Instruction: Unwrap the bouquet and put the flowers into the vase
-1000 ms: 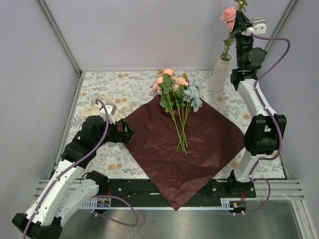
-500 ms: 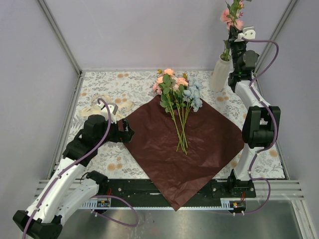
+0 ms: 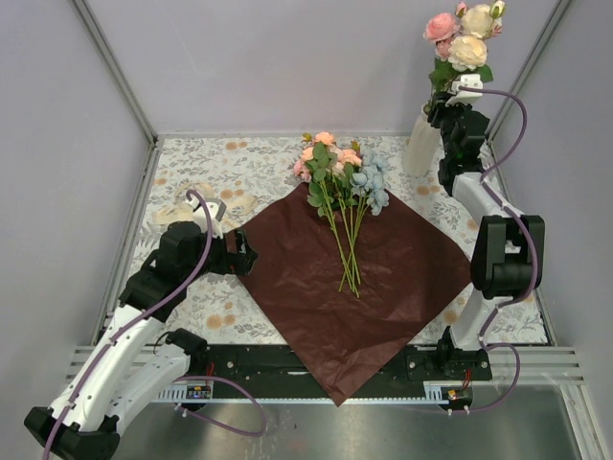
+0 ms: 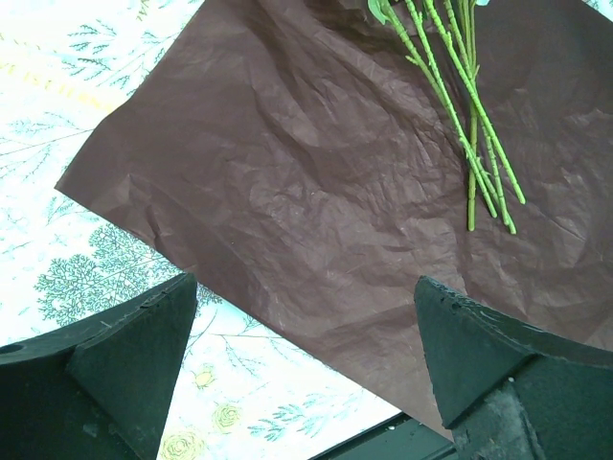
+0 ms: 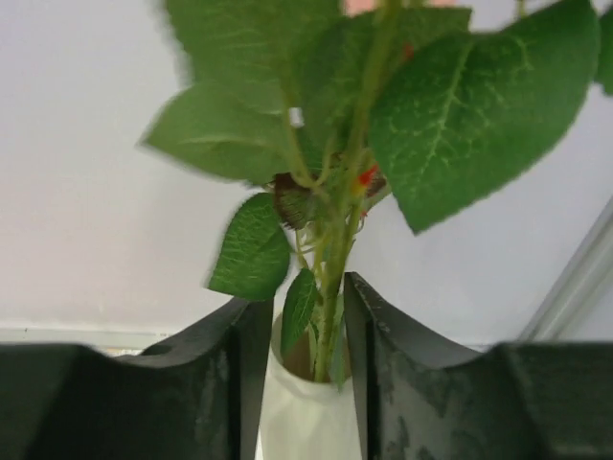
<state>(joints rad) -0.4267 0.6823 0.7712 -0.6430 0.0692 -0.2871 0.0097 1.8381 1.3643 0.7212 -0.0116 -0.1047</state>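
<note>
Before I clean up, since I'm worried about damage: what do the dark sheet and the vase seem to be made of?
The sheet looks like thin matte maroon paper, judging by its fine crinkles. The vase looks cream-white and hard, perhaps ceramic or plastic; the views leave that open.

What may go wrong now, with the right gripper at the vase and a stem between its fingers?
1. The right gripper sits around the stem just above the vase rim; withdrawing sideways may snag a leaf and tip the slim vase.
2. The blooms stand high above the vase, so it looks top-heavy and may topple when bumped.
</note>
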